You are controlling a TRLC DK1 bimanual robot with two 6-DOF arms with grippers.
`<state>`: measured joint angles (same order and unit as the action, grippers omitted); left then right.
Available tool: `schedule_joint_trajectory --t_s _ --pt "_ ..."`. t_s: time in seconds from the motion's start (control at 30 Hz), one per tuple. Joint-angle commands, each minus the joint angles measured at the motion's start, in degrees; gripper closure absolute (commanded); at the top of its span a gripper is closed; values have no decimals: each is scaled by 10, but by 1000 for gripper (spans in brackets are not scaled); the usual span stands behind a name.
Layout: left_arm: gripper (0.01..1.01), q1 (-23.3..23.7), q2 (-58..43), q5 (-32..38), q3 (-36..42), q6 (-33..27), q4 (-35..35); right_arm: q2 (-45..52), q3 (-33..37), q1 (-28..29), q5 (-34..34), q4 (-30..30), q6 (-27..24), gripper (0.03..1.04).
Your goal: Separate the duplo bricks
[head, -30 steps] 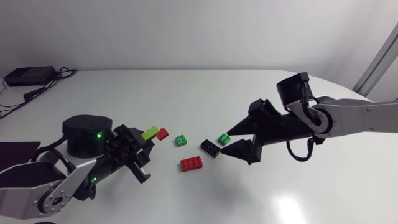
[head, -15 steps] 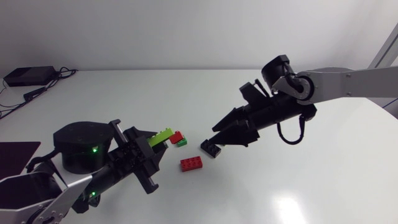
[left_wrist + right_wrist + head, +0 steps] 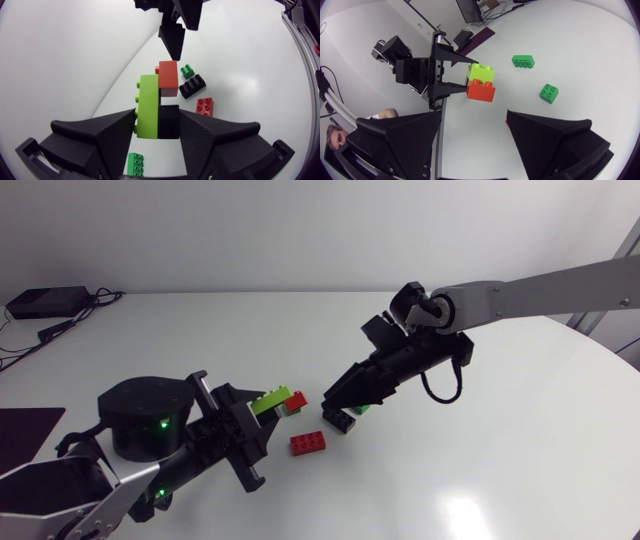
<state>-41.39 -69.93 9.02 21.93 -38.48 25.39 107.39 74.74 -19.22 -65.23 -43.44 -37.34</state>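
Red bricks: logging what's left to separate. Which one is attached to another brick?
The red brick in the stack held by the left end effector, clipped to a lime brick; the loose red brick lies alone on the table.

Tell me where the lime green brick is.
The lime green brick sits left of centre in the head view, held in the left gripper, a red brick attached, the right gripper close ahead.

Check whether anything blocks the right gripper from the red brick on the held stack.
Nothing visible does. The open right gripper has bare space ahead up to the red brick, which juts from the stack clamped in the left gripper.
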Motion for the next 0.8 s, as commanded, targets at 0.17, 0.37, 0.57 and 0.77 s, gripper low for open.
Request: schedule_joint_trajectory --t_s 0.17,0.37,0.57,0.77 --pt "613 -12 -27 0 45 -18 15 31 27 -13 -14 -19 -10 148" --pt "613 -26 -42 0 58 -17 18 37 39 -14 -24 -25 -10 157" --pt "613 -34 -53 0 66 -16 19 39 46 -20 -31 -28 -9 249" --pt "613 -36 -62 0 69 -16 27 45 43 -20 -33 -28 -15 500"
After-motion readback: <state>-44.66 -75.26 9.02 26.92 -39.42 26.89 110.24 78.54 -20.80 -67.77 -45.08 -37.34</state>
